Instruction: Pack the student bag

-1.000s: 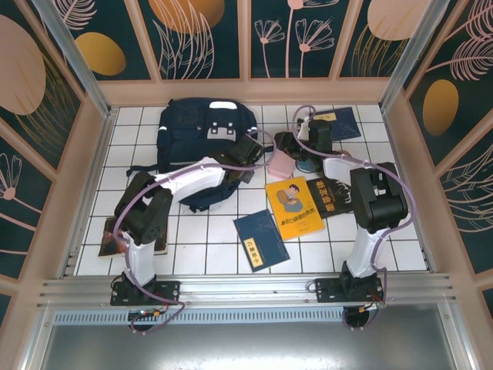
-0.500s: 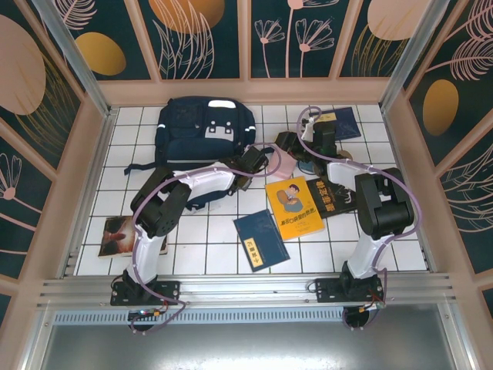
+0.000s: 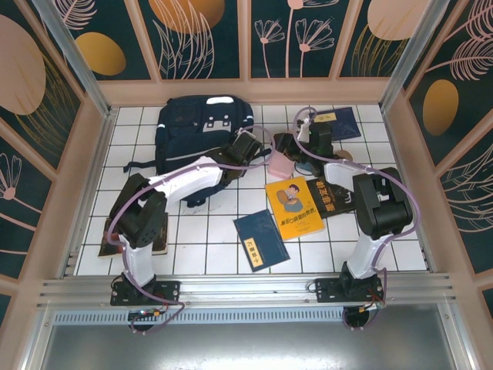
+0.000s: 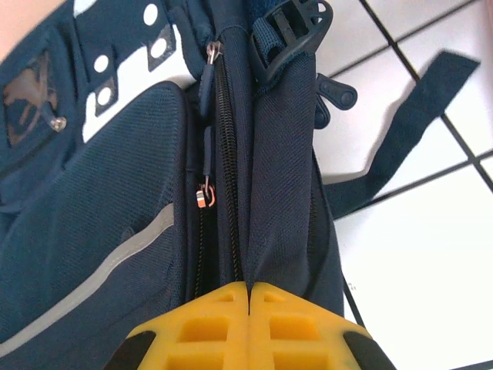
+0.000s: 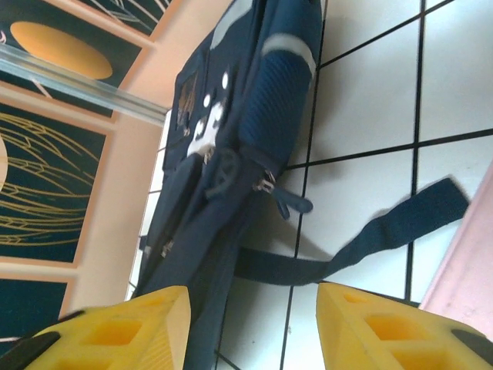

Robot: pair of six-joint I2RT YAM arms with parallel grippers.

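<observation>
The student bag [image 3: 202, 131], a large navy backpack with white buckle patches, lies at the back left of the tiled table. My left gripper [image 3: 245, 146] is at its right side. In the left wrist view its yellow fingers [image 4: 208, 324] are shut on a fold of the student bag [image 4: 281, 154] beside the zipper. My right gripper [image 3: 283, 142] hovers just right of the bag, open. In the right wrist view the right gripper [image 5: 250, 324] has nothing between its fingers, with the student bag [image 5: 231, 139] and a loose strap [image 5: 362, 247] ahead of it.
A pink object [image 3: 279, 163] lies between the grippers. A yellow book [image 3: 294, 206], a navy book [image 3: 260, 239] and a dark book [image 3: 330, 196] lie in the middle. Another navy book [image 3: 339, 123] sits back right, and one more book [image 3: 115, 239] lies near left. Walls enclose the table.
My left gripper has closed from partly open onto the bag's fabric, dipping toward me and then back up to the bag's right side. The right gripper has barely moved.
</observation>
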